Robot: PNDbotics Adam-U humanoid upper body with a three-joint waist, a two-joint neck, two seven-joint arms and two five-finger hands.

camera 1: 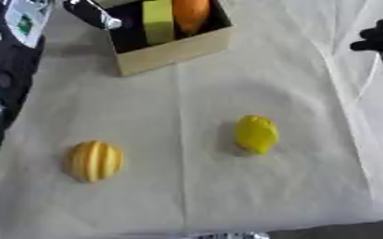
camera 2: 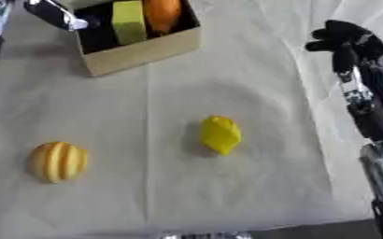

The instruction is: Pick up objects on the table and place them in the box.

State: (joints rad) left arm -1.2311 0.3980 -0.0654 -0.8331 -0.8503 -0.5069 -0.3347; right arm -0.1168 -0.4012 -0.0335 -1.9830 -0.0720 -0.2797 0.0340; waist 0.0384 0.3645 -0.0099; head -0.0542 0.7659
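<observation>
A bright yellow lemon-shaped fruit point(camera 1: 256, 134) and a ribbed orange-yellow fruit point(camera 1: 95, 160) lie well apart on the cloth-covered table point(camera 1: 293, 70). The cardboard box point(camera 1: 172, 50) holds a green block point(camera 1: 157, 21) and an orange piece point(camera 1: 191, 14). The left hand point(camera 1: 93, 14) is at the box's rim, its fingers unclear; the right hand point(camera 2: 342, 35) is held open, empty.

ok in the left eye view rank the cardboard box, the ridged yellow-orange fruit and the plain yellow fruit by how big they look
1. Cardboard box, clearly largest, though cut off at the top edge.
2 and 3. Ridged yellow-orange fruit and plain yellow fruit: too alike to rank; the ridged one looks slightly wider but lies nearer the camera.
</observation>
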